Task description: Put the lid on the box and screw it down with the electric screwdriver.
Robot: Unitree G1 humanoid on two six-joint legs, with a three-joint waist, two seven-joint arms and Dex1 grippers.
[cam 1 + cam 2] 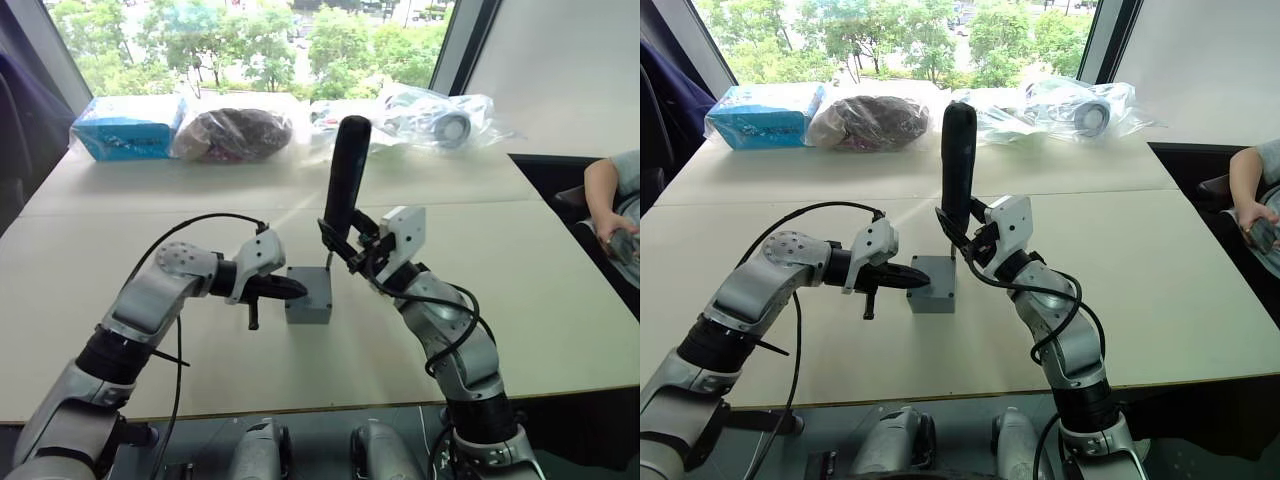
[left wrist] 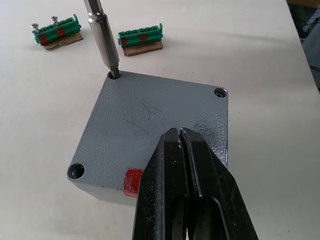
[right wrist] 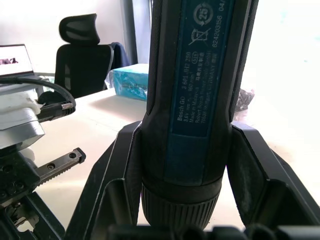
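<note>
Black fingers (image 2: 170, 190) of the left gripper (image 2: 180, 137) are pressed together with nothing between them, their tips resting on the flat top of the lid (image 2: 150, 120). That lid is a square of grey cast metal with a fine speckled finish and faint scratches, and it sits on the box (image 1: 308, 296), which stands on the pale table (image 1: 520, 280) between the two arms. A small red mark (image 2: 132, 180) shows on the lid's top at its edge, running over onto the side.

Clamped in the right gripper (image 3: 185, 165) is the electric screwdriver (image 1: 346, 170), held nearly upright. Its body is a smooth, matt black cylinder with a dark-blue label panel bearing white print, and a ribbed collar at its lower end.

From the left wrist, the thin steel bit (image 2: 102, 35) can be seen seated in one corner screw hole of the lid; two other corner holes (image 2: 220, 92) lie bare. That view also shows two small green terminal blocks (image 2: 140, 39) with red spots on brown bases, lying on the table beyond the box.

Head views add the far edge of the table: a blue packet (image 1: 128, 126), a dark bundle in clear plastic (image 1: 232, 132) and further clear bags (image 1: 435, 118). A person's arm (image 1: 605, 205) shows at the right edge.
</note>
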